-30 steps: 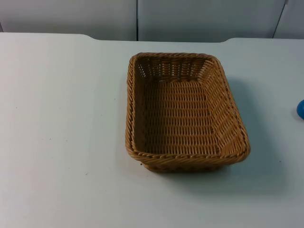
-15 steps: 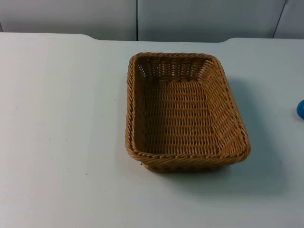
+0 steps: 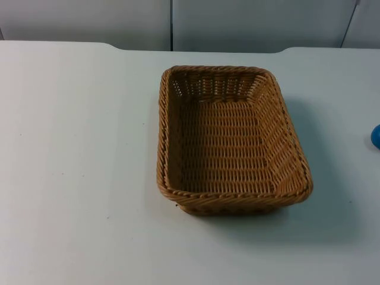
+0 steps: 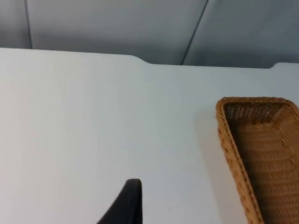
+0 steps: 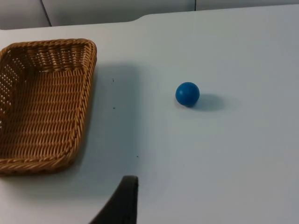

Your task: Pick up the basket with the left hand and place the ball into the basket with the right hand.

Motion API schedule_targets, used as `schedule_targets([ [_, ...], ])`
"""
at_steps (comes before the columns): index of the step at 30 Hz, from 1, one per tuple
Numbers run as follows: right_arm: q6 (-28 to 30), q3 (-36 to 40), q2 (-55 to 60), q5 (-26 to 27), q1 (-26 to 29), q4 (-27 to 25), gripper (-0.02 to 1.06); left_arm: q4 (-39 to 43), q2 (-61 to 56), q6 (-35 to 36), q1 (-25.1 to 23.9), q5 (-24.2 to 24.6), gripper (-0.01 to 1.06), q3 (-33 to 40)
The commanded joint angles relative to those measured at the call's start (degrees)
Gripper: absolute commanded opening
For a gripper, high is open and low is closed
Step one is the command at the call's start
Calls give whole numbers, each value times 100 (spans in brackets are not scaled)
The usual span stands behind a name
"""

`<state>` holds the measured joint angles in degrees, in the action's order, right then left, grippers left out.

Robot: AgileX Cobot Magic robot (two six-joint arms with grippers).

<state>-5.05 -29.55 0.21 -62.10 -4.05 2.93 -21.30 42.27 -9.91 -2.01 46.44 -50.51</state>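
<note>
A tan wicker basket [image 3: 234, 199] stands empty and upright on the white table, a little right of centre. A small blue ball [image 3: 376, 136] rests on the table at the far right edge of the top view. From the left wrist view, my left gripper [image 4: 124, 205] moves over bare table, well apart from the basket's left rim [image 4: 229, 140]. My right gripper [image 5: 119, 200] hangs above the table between the basket's right side [image 5: 84, 112] and the ball [image 5: 187, 94], touching neither. Only the right arm waits.
The white table [image 3: 77, 148] stretches wide to the left of the basket and in front of it. A grey partition wall [image 3: 237, 24] closes the far edge of the table.
</note>
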Motion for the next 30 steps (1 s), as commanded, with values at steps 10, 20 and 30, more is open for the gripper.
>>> schedule_targets([
  [10, -4, 34, -21, 22, 25, -19, 104, -2165, 1701, -1870, -27, -733, 96, -22],
  [20, -4, 34, -21, 22, 25, -19, 104, -2758, 2678, -2551, -27, -1028, 96, -22],
  [30, -4, 34, -21, 22, 25, -19, 104, -3724, 3386, -3415, 19, -1160, 96, -126],
])
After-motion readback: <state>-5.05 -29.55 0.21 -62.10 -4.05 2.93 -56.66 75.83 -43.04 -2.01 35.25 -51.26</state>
